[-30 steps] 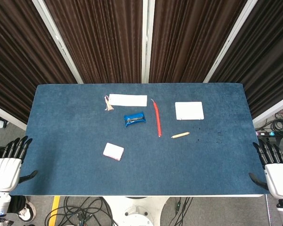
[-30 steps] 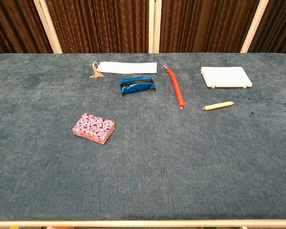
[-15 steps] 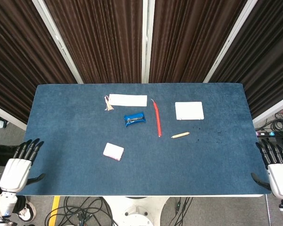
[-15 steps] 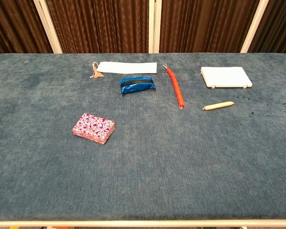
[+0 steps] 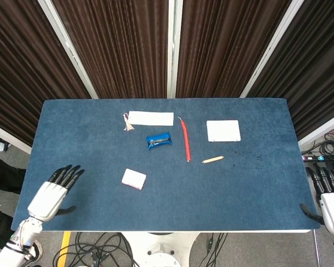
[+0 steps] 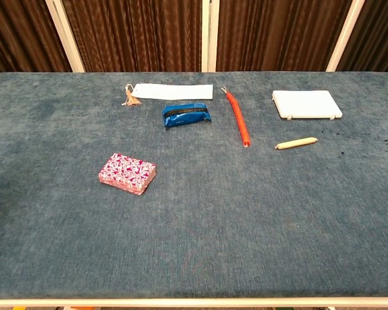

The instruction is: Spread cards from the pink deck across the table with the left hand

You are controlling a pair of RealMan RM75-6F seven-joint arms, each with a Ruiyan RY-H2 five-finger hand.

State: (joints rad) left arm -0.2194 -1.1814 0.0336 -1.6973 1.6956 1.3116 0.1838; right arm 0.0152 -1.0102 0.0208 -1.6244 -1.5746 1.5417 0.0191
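Left robot hand [image 5: 51, 196] is moving in — a second ago it was sitting off the near-left corner of the surface [image 5: 89, 117]; now it's over the near-left part of the blue top, fingers pointing toward the far side. It's open and holding nothing, fingers held close together, thumb out to the side. The chest view isn't showing it yet.

Pink deck [image 5: 133, 179] is lying flat and squared up on the near-left-centre of the surface, unmoved across the frames, no cards fanned out. The hand is still well apart from it, deck sitting to the hand's right and a bit further out.

Right robot hand [image 5: 329, 199] is hanging at the near-right edge, slightly further off the surface than a second ago — empty, fingers straight, looks parked.

Read: the reach is starting, the spread itself isn't begun. Next move probably needs the left hand carrying rightward and coming down on top of the deck. The blue pouch [image 5: 158, 140], red stick [image 5: 185, 139] and white strip [image 5: 150, 118] are all sitting beyond the deck, so sweeping sideways looks safer than pushing away.
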